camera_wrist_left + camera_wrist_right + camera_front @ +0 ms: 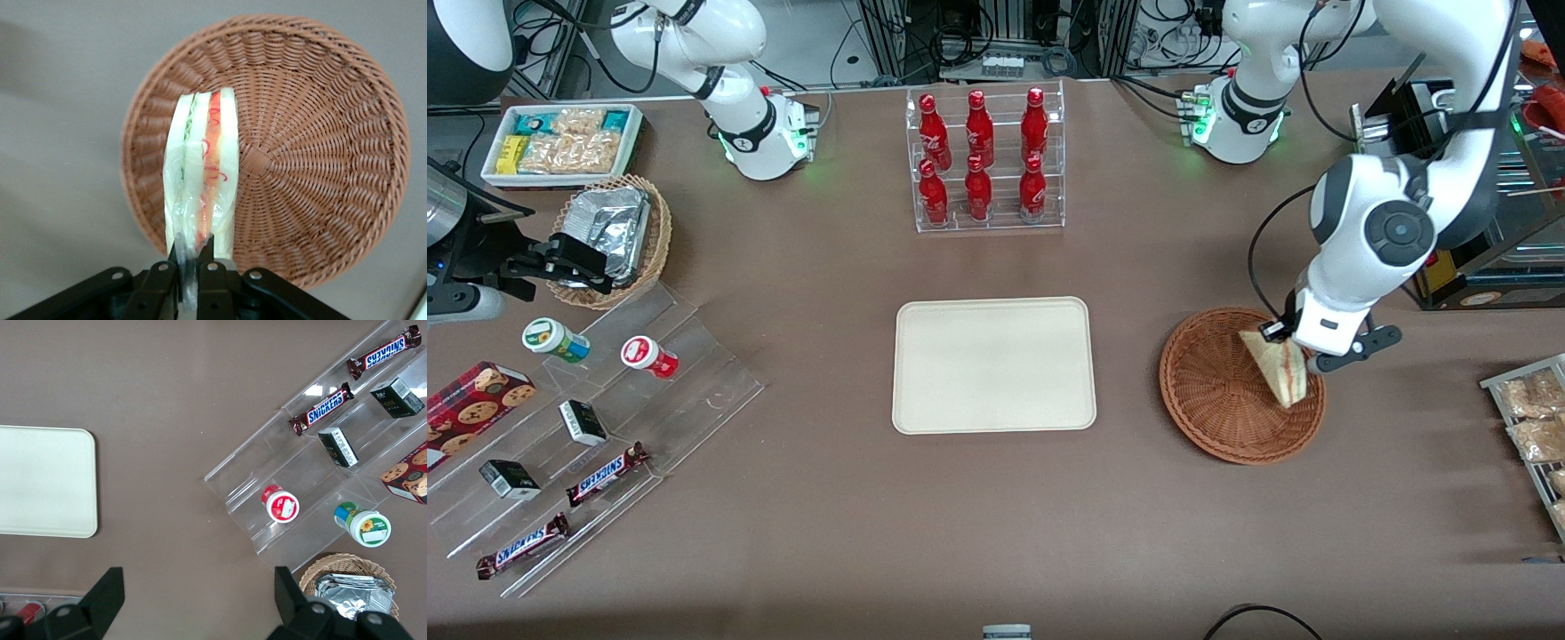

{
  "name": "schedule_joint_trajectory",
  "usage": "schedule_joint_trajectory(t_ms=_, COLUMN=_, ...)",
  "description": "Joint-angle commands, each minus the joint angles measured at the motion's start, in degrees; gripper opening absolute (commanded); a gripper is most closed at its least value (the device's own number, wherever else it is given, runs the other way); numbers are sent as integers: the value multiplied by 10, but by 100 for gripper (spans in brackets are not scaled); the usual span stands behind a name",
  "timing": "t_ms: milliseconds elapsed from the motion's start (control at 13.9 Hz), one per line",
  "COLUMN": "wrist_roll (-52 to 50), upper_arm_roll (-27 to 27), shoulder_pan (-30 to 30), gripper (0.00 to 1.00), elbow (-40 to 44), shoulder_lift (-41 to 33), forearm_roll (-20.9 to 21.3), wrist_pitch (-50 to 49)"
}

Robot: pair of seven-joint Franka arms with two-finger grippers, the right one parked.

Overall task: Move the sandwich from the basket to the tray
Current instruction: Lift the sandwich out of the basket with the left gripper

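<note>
gripper point(189, 265): clamped on the sandwich point(200, 180), above the basket point(320, 133)
risk: thin pinch, might slip out before the tray point(925, 418)

— What is carrying the goods?

— A brown table point(800, 267) is bearing everything. The cream tray point(994, 365) is lying flat at its middle.

— And the rest?

— The reddish basket point(1218, 391) is sitting toward the working arm's end, the gripper point(1294, 351) hanging above it; a bottle rack point(985, 160) is standing farther from the front camera than the tray.
</note>
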Motion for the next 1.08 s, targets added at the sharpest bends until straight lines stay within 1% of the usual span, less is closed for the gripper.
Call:
schedule_joint_trajectory(t_ms=0, wrist_roll=25, upper_arm_roll=-4, shoulder_pan=-6, gripper=0, elbow=34, shoulder_lift=-33, forearm_roll=9, wrist_pitch=-75)
schedule_joint_trajectory(t_ms=216, wrist_roll=60, upper_arm_roll=-4, shoulder_pan=-9, gripper=0, elbow=75, shoulder_lift=-53, forearm_roll=4, wrist_pitch=-148)
schedule_joint_trajectory(t_ms=432, wrist_roll=63, upper_arm_roll=-20, shoulder_pan=-9, gripper=0, elbow=119, shoulder_lift=-59, forearm_roll=0, wrist_pitch=-200)
schedule_joint_trajectory(t_ms=576, wrist_roll=64, upper_arm_roll=-38, shoulder_pan=-10, gripper=0, elbow=132, shoulder_lift=-58, forearm_roll=-1, wrist_pitch=-207)
schedule_joint_trajectory(t_ms=792, wrist_roll=96, upper_arm_roll=-90, shoulder_pan=-9, gripper=0, elbow=133, shoulder_lift=-55, forearm_roll=-4, wrist_pitch=-206)
schedule_joint_trajectory(t_ms=936, wrist_roll=92, upper_arm_roll=-116, shoulder_pan=-9, gripper=0, elbow=133, shoulder_lift=-52, forearm_roll=-5, wrist_pitch=-204)
schedule_joint_trajectory(t_ms=1008, wrist_roll=91, upper_arm_roll=-122, shoulder_pan=-9, gripper=0, elbow=135, shoulder_lift=-46, forearm_roll=-16, wrist_pitch=-203)
